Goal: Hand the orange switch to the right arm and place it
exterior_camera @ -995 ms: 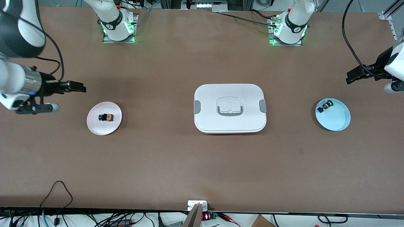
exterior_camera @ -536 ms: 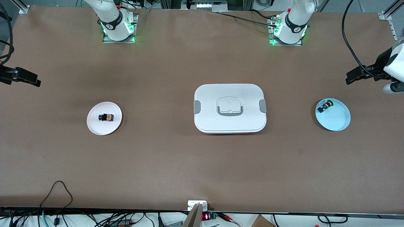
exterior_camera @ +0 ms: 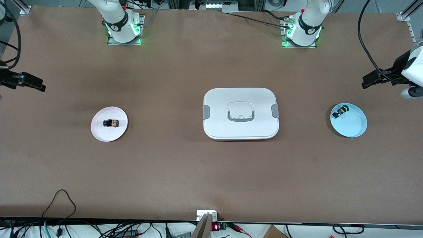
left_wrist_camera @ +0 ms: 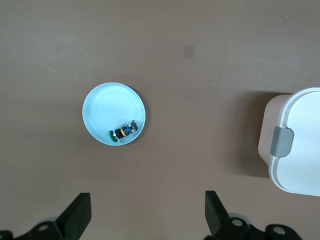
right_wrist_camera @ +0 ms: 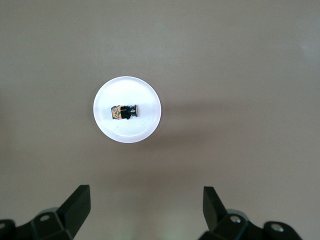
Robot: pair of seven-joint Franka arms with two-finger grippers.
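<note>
The orange switch [exterior_camera: 110, 123], a tiny black block with copper-coloured parts, lies on its side on a small white plate [exterior_camera: 99, 132] toward the right arm's end of the table. The right wrist view looks straight down on the switch [right_wrist_camera: 124, 111] and its plate [right_wrist_camera: 130, 90]. My right gripper [exterior_camera: 39, 86] hangs open and empty over the bare table at that end, apart from the plate; its jaws [right_wrist_camera: 146, 195] stand wide. My left gripper [exterior_camera: 365, 82] waits open and empty over the left arm's end, its jaws [left_wrist_camera: 147, 199] wide over bare table.
A white lidded box [exterior_camera: 240, 113] with grey clasps sits mid-table, its corner also showing in the left wrist view [left_wrist_camera: 300, 145]. A light blue plate [exterior_camera: 352, 127] at the left arm's end holds a small black-and-blue part [exterior_camera: 340, 111] with a green cap [left_wrist_camera: 125, 131]. Cables hang along the nearest table edge.
My right arm has drawn back from beside the white plate toward the right arm's end of the table, then crept slightly inward again. The left arm has hardly moved.
</note>
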